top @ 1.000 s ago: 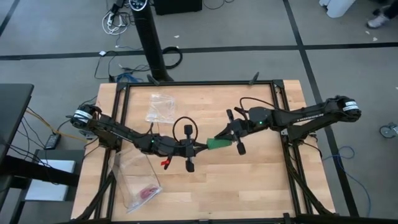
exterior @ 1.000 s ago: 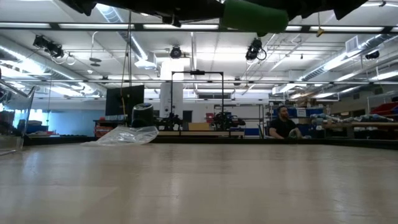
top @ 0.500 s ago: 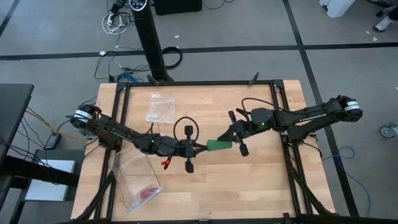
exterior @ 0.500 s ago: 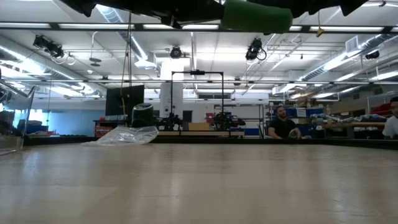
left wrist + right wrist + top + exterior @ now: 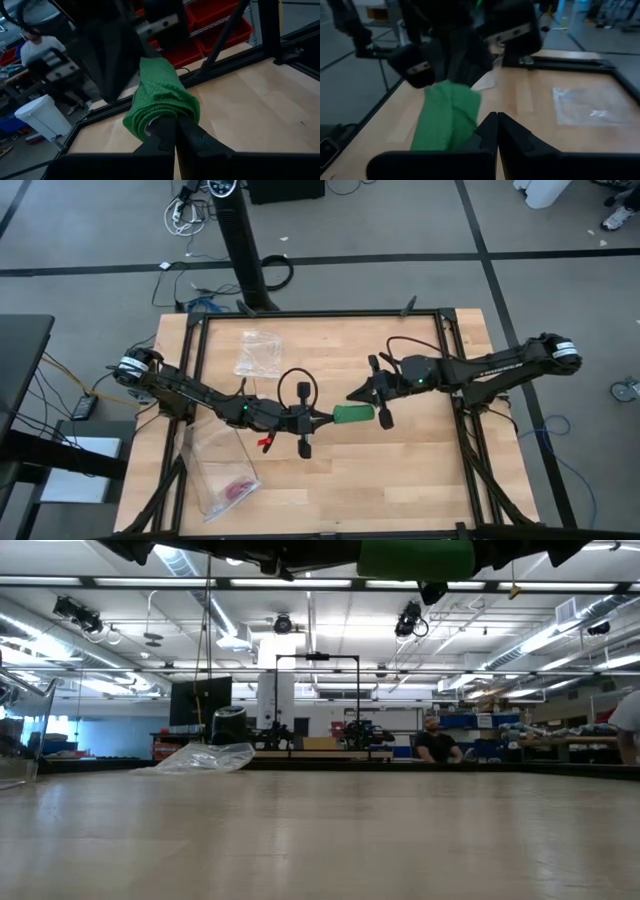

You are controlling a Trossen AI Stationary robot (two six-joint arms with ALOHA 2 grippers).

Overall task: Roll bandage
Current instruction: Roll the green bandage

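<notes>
While both arms meet mid-table, left end effector (image 5: 318, 418) and right end effector (image 5: 362, 394) clamp bandage (image 5: 353, 414)

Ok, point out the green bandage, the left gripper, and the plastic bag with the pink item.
bandage (image 5: 352, 414), high view, middle of the roll.
left gripper (image 5: 327, 418), high view, at the fingertips.
plastic bag (image 5: 218, 468), high view, clear middle part.
</notes>
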